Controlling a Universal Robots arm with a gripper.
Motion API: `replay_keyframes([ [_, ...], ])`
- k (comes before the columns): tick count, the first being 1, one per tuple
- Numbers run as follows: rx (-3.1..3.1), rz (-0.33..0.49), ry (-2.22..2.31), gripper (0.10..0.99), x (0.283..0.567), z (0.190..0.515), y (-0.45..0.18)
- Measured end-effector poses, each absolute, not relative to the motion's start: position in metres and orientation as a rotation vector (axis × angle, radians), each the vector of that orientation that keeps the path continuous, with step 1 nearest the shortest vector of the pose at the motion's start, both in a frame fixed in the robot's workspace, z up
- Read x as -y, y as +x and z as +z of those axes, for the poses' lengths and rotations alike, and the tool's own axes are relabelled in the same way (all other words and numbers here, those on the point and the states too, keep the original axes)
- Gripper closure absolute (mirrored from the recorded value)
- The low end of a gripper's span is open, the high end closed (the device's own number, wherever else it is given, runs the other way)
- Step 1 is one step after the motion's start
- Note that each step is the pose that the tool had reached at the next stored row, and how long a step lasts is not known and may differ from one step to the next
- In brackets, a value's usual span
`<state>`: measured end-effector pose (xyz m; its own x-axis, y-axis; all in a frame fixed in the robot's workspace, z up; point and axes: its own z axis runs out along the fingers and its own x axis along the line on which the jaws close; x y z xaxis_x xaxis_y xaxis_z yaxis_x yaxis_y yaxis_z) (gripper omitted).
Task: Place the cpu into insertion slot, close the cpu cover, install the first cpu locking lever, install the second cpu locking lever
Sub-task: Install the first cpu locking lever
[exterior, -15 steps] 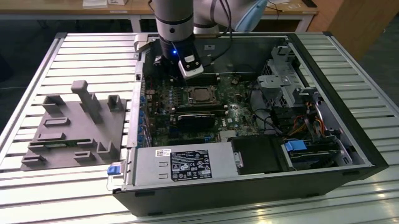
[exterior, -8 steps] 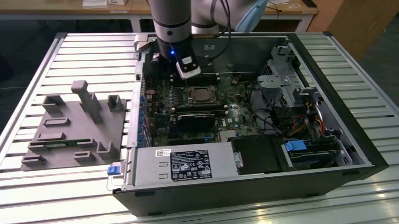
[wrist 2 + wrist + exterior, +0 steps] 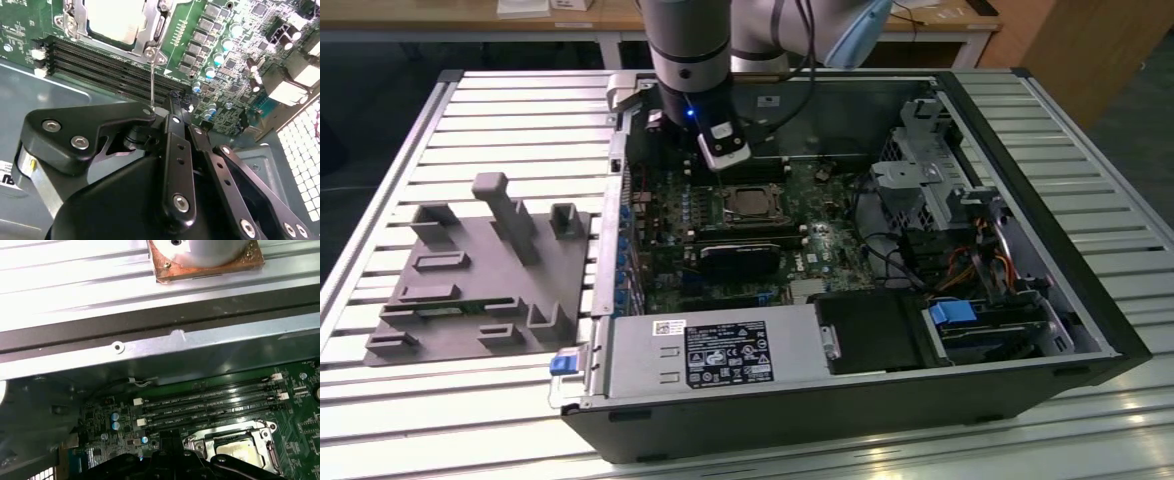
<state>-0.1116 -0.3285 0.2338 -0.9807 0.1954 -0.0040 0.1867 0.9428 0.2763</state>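
The cpu (image 3: 750, 204) lies in the insertion slot (image 3: 722, 206) on the green board, its silvery top (image 3: 114, 17) framed by the closed cpu cover (image 3: 159, 22). In the first wrist view the cpu (image 3: 235, 449) and cover (image 3: 200, 445) sit just past my gripper (image 3: 167, 437). A thin wire locking lever (image 3: 151, 80) stands up from the cover's corner, and its free end meets the tip of my gripper (image 3: 167, 107). The black fingers are shut together. In the exterior view my gripper (image 3: 731, 165) hangs just behind the socket.
Black memory slots (image 3: 100, 60) run between socket and gripper. A black heatsink block (image 3: 736, 258) lies in front of the socket, a power supply (image 3: 707, 355) nearer still. The drive cage (image 3: 934, 180) stands at the exterior view's right. A grey fixture (image 3: 480, 270) sits outside the case.
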Motion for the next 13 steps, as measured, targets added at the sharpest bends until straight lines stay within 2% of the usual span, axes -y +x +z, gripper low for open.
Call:
replay_keyframes([
  [13, -3.065, 0.431, 0.302, 0.984, 0.327, 0.234, -0.090],
])
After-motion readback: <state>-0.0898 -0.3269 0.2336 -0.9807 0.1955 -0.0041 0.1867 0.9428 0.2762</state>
